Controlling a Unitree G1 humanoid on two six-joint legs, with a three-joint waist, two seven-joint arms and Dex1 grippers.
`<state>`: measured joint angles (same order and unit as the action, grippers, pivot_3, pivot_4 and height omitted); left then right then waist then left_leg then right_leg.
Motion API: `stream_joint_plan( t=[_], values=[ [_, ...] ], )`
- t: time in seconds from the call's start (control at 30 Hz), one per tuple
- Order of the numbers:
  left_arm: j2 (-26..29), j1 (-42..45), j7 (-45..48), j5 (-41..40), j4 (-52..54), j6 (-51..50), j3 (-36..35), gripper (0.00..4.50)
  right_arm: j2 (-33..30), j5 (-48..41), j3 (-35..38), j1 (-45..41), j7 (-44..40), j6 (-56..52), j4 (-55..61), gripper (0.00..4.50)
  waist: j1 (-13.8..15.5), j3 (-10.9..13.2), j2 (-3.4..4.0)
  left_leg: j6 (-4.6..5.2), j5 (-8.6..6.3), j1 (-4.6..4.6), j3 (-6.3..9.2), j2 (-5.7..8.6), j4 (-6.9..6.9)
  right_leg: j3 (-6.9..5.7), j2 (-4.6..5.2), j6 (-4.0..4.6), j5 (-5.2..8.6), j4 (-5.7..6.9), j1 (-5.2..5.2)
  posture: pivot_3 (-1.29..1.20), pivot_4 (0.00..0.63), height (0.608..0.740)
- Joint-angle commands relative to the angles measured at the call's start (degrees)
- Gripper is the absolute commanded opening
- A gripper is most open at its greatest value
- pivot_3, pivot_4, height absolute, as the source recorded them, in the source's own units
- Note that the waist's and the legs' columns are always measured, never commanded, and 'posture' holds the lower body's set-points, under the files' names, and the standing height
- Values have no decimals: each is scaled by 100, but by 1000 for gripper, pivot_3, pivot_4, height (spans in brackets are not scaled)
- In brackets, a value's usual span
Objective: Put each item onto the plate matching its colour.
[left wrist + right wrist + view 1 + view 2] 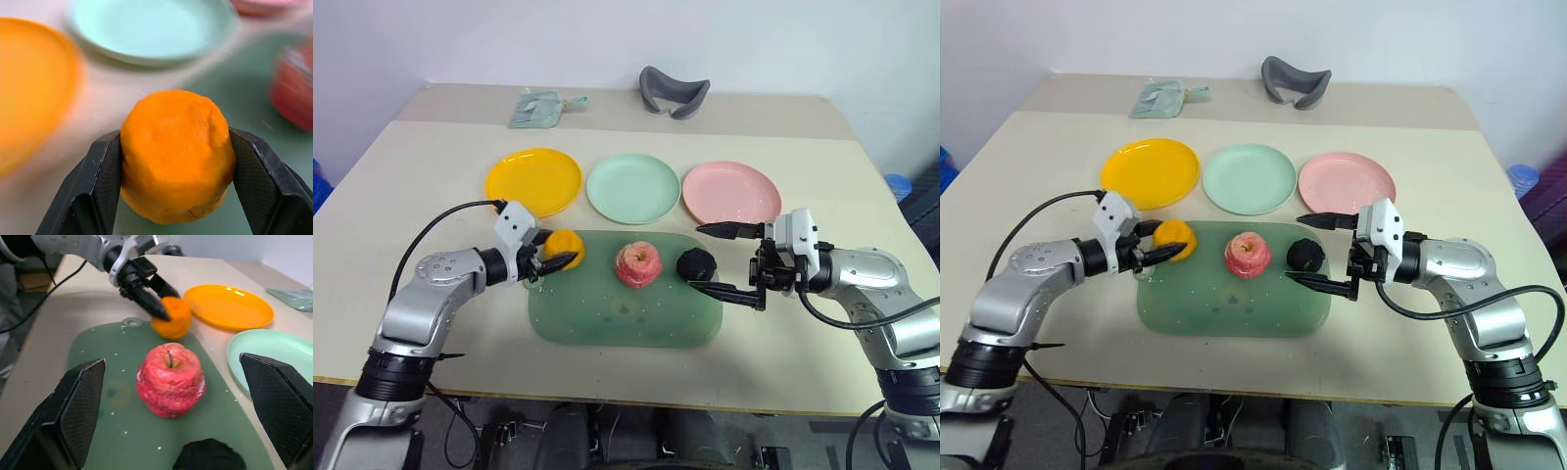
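While no writing is legible, left jaws clamp the orange-yellow fruit (177,155).

We see the orange fruit (177,154) clamped between the two black fingers (100,186) of the left end effector (176,183), pads pressed to its sides. Beyond the fruit lie the yellow plate (34,88) and the mint green plate (151,29); the red apple (293,88) sits beside it on the dark green tray (244,88).

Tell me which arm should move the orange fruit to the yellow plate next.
Left. The left gripper is already shut on the orange fruit, close to the yellow plate. The right gripper is open by the dark green ball.
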<state>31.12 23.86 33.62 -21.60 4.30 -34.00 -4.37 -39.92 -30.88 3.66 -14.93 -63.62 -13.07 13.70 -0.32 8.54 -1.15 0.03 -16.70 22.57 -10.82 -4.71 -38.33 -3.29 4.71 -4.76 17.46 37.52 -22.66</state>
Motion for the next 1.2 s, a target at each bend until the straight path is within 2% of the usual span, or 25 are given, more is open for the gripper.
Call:
stream_joint_plan(
  t=[0.03,0.17,0.23,0.5,0.63,0.83,0.97,1.07,1.2],
  values=[
    [-453,1061,-1455,204,-447,156,-754,2835,149,-69,210,-258,163,165,-39,4500,15,9,-15,0,0,2,2,0,-3,-1,-1,0,0,1,1,0,150,740],
    [-967,1990,-2989,715,-1648,446,-1079,2835,325,121,162,-402,382,368,-159,4500,-5,9,-15,0,0,0,1,4,-1,-1,0,-2,-1,0,0,0,150,740],
    [-1224,2292,-3367,809,-2058,680,-1150,2835,438,242,159,-469,587,453,-193,4500,-23,9,-15,-1,0,0,-2,4,2,-1,-1,-2,-1,0,-1,0,150,740],
    [-1620,3011,-3636,1164,-3844,1831,-1003,2835,572,209,113,-703,1173,-144,-66,4500,-19,17,-27,-3,2,7,-6,5,-1,-6,-1,-3,-1,2,-6,0,150,740],
    [-1603,3074,-3611,1181,-4207,2096,-1018,2835,726,306,95,-780,1545,-203,11,4500,-42,17,-27,-5,3,7,-8,5,4,-6,-2,-2,-1,2,-10,0,150,740],
    [-1600,3037,-3531,1137,-4415,2252,-1044,2835,783,330,25,-731,1636,-228,118,4500,-28,17,-27,-7,4,11,-14,5,4,-6,-3,-3,-1,2,-13,0,150,740],
    [-1641,3027,-3453,1002,-4466,2203,-1142,4453,818,366,-2,-785,1671,-201,80,4500,-28,17,-27,-7,4,14,-16,6,1,-8,-2,-3,-1,2,-13,0,150,740],
    [-1660,2969,-3432,1016,-4343,2156,-1114,4453,862,396,-34,-833,1717,-189,62,4500,-32,17,-27,-7,4,14,-17,6,2,-9,-3,-3,-1,2,-13,0,150,740],
    [-1654,2624,-2936,1039,-3532,2427,-853,4453,885,348,-44,-840,1744,-306,92,4500,-35,17,-26,-7,4,14,-17,6,2,-9,-3,-3,-1,2,-13,0,150,740]
  ],
)
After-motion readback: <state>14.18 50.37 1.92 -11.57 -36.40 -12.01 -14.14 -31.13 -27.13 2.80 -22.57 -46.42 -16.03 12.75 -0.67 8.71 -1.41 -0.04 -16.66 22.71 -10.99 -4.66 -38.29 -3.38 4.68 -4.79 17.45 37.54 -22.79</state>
